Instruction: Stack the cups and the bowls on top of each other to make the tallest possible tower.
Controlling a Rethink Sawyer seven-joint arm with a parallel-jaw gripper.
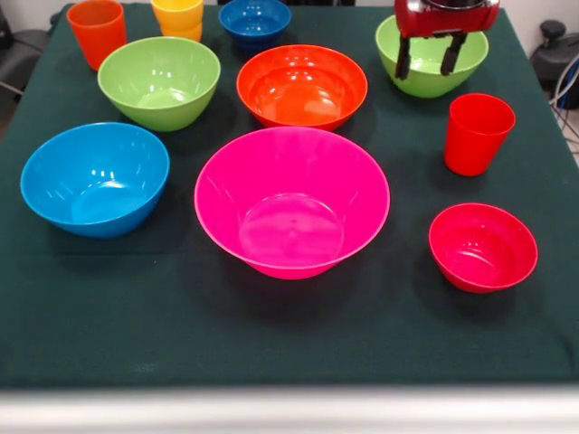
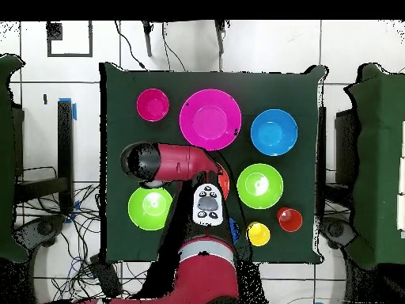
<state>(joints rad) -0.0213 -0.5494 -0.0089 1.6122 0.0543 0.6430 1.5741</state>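
All bowls and cups stand apart on the table, except the stacked yellow cups. The large pink bowl (image 1: 292,201) (image 2: 210,119) is in the middle. Around it are a light blue bowl (image 1: 95,178), an orange bowl (image 1: 302,86), a lime green bowl (image 1: 159,81), a small dark blue bowl (image 1: 255,20) and a small red bowl (image 1: 482,246). A red cup (image 1: 477,133) stands right; orange (image 1: 97,32) and yellow (image 1: 178,18) cups stand at the far left. My gripper (image 1: 427,56) is open and empty, hovering beside a second lime green bowl (image 1: 425,86).
The table has a dark green cloth (image 1: 109,307). In the overhead view my red arm (image 2: 182,162) crosses the table and hides the red cup and most of the orange bowl. Cables lie on the floor beside the table.
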